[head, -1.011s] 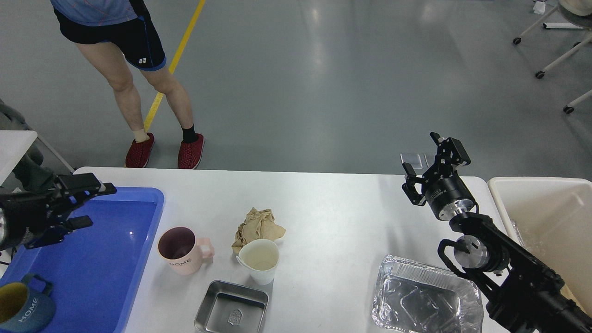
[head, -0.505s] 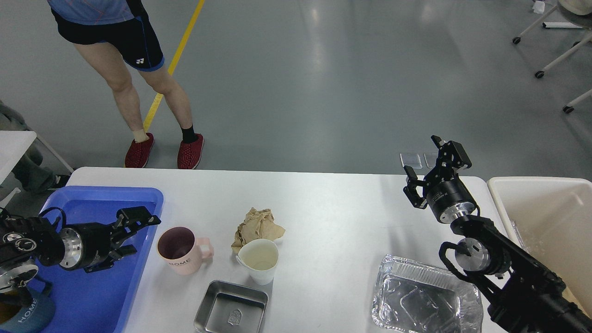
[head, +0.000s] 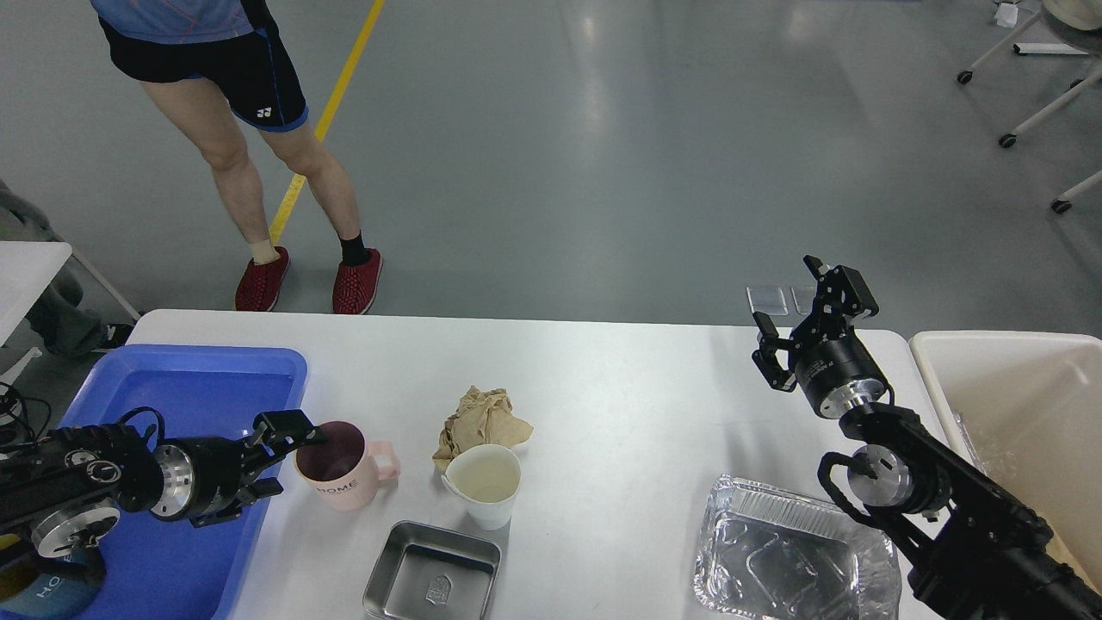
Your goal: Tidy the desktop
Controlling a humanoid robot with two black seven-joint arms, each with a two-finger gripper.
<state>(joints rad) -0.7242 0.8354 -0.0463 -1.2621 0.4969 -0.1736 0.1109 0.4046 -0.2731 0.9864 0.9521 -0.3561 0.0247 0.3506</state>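
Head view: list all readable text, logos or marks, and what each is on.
"HOME" on the pink mug.
"HO", rest hidden, on the dark blue mug in the blue tray.
White logo on the person's black shorts: too small to read.
Embossed stamp in the steel tray: unreadable.
Right wrist label: blurred.

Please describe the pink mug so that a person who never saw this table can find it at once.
On the white desktop, look just right of the blue tray. The pink mug stands upright there, its handle pointing right, with the left gripper at its rim. Unlike the white cup beside it, it carries the word HOME.
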